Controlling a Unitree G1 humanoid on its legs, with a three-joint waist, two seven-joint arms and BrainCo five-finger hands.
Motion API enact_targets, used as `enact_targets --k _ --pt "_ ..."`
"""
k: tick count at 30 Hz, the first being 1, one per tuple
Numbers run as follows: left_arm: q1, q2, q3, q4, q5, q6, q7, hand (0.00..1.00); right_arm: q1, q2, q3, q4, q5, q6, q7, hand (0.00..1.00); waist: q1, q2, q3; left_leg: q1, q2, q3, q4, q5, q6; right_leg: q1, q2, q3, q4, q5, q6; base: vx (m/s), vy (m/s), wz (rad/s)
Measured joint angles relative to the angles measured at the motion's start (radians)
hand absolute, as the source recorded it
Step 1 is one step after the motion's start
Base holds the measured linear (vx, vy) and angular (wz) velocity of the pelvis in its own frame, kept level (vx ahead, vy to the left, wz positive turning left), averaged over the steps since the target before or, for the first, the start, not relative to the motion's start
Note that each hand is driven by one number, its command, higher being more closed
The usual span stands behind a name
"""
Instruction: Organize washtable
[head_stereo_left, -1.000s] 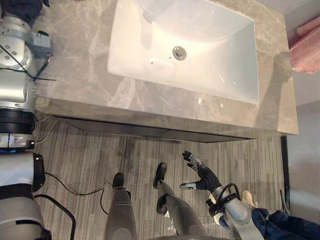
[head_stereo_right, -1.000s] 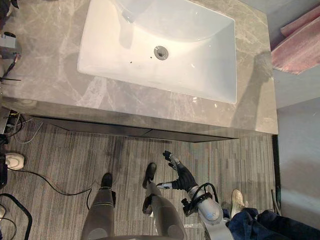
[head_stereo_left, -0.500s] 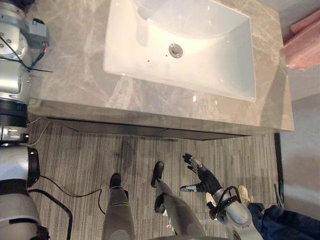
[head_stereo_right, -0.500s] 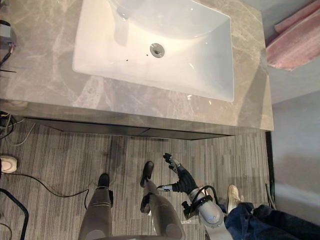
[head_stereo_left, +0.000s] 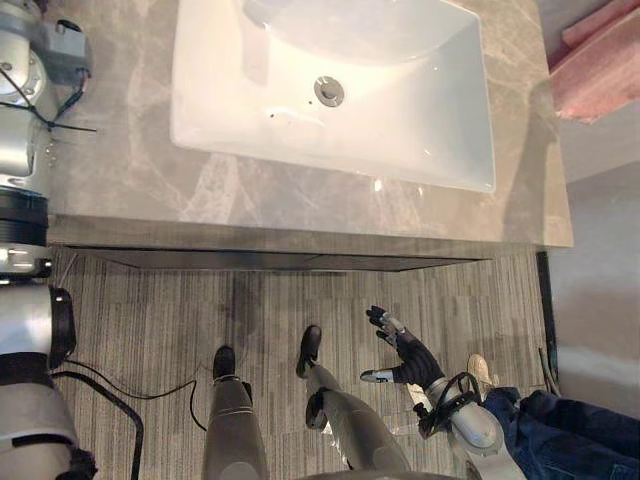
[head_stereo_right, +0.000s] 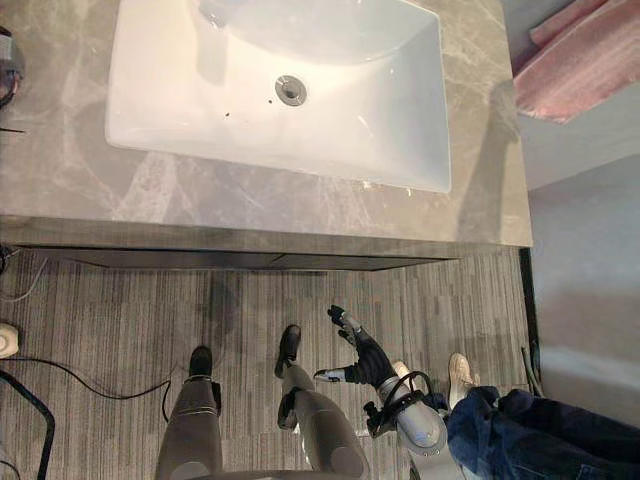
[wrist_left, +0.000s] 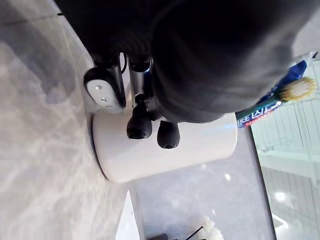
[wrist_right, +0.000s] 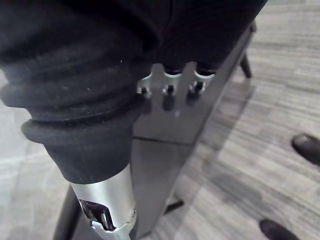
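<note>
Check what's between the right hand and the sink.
Left eye view: the open right hand hangs over striped floor; past that come the vanity's dark front edge and a bare strip of marble countertop, then the sink. Nothing else.

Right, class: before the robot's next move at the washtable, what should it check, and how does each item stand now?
1. Left hand at the white cup: ok.
2. Grip on the cup secure: cannot tell.
3. Cup resting on the counter: ok.
4. Right hand free, open, low over the floor: ok.
5. Person clear of the right arm: not ok, their legs are right beside it.
6. Blue packet apart from the left hand: ok.
</note>
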Motion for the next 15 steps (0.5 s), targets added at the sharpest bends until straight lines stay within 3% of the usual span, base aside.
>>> enact_targets --k 6,11,15 --pt "0.043 -0.027 0.006 0.0 0.0 0.0 0.0 1.0 0.003 -0.001 0.007 0.008 0.0 0.0 0.003 0.0 0.004 0.004 -0.002 0.021 -0.01 -0.007 -0.022 0.024 -0.012 0.013 -0.003 -0.006 0.0 -0.017 -0.017 -0.04 0.004 0.07" --pt "0.146 -0.094 0.052 -0.03 0.0 -0.009 -0.001 1.0 -0.009 -0.005 0.009 0.035 0.0 0.0 0.003 0.0 0.012 0.043 -0.017 0.045 -0.011 -0.025 -0.035 0.028 -0.017 0.039 0.002 -0.019 0.0 -0.018 -0.017 0.01 0.015 0.09" --pt "0.273 -0.191 0.073 -0.049 -0.002 -0.011 -0.003 1.0 -0.026 -0.004 0.028 0.082 0.0 0.004 0.003 0.0 0.022 0.09 -0.039 0.104 -0.032 -0.056 -0.094 0.059 -0.017 0.09 -0.014 -0.055 -0.001 -0.031 -0.012 0.01 0.037 0.28"
